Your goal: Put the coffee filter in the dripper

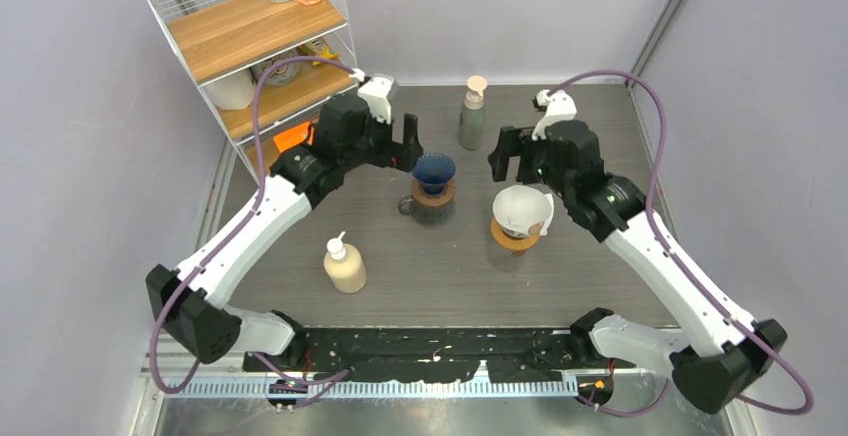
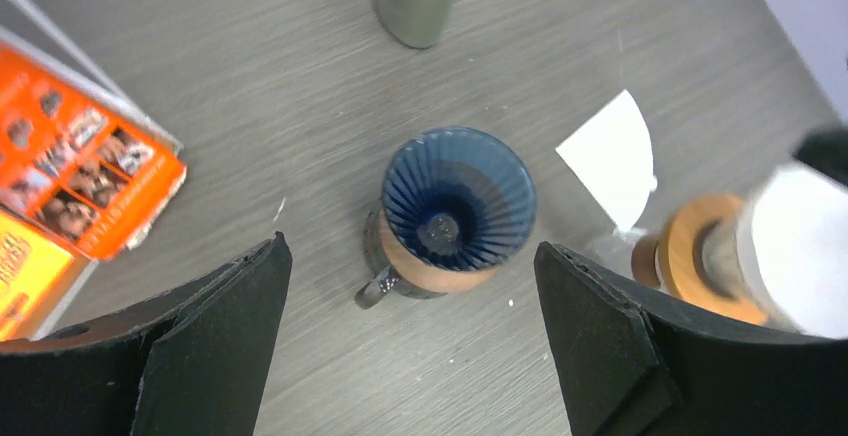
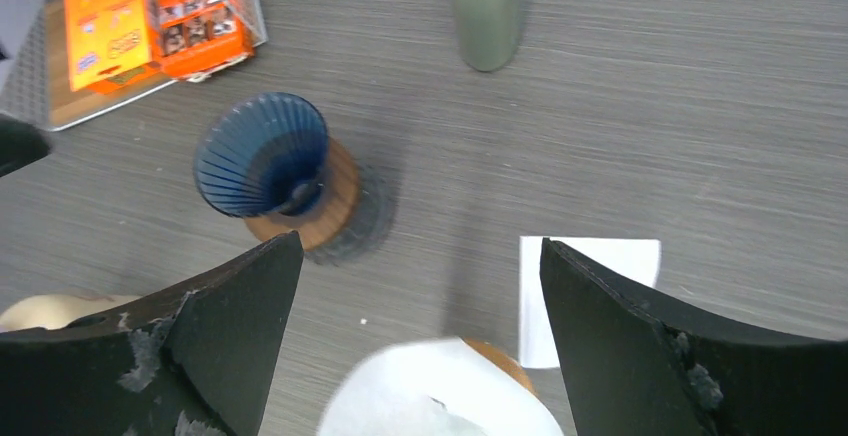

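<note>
Both jaws stand apart; the wrist views show the flat paper filter (image 2: 610, 161).

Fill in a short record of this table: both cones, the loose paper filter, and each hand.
blue dripper: on a dark mug, empty
white cone: on a wooden collar, right of the blue dripper
loose filter: flat on the table beside the white cone
left hand: open, empty, over the blue dripper
right hand: open, empty, near the white cone
</note>
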